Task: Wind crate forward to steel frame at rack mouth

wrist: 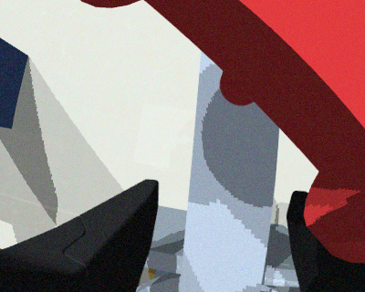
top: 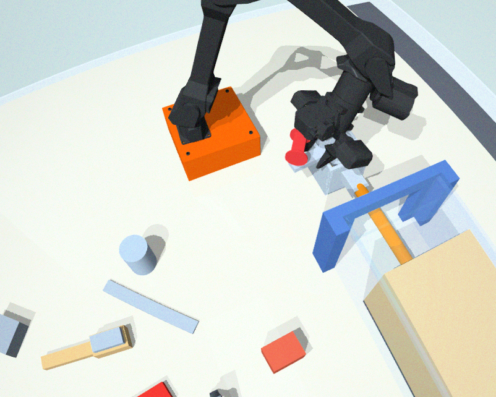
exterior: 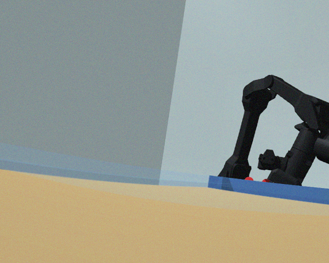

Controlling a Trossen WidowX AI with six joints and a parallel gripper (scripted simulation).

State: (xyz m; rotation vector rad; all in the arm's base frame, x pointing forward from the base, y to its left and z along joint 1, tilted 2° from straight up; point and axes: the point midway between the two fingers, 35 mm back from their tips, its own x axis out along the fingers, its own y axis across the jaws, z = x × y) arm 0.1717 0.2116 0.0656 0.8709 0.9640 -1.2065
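Observation:
The winch handle, with a red grip (top: 296,157) (exterior: 248,178) (wrist: 278,78), stands over the pale winch (top: 329,180). Its pale crank arm lies flat between my fingertips; its winch end is not clearly visible. My gripper (top: 314,156) (wrist: 224,189) is open around the crank arm, with a gap on both sides. An orange strap (top: 388,235) runs from the winch under the blue frame (top: 388,192) (exterior: 284,191) to the tan crate (top: 446,289) (exterior: 150,238). The crate looks flat, its front a gap behind the frame.
The orange robot base (top: 223,145) is left of the winch. A pale cylinder (top: 134,250), a flat bar (top: 151,306), a tan-handled tool (top: 68,355) and a red block (top: 283,352) lie on the bench. Clear panels flank the crate.

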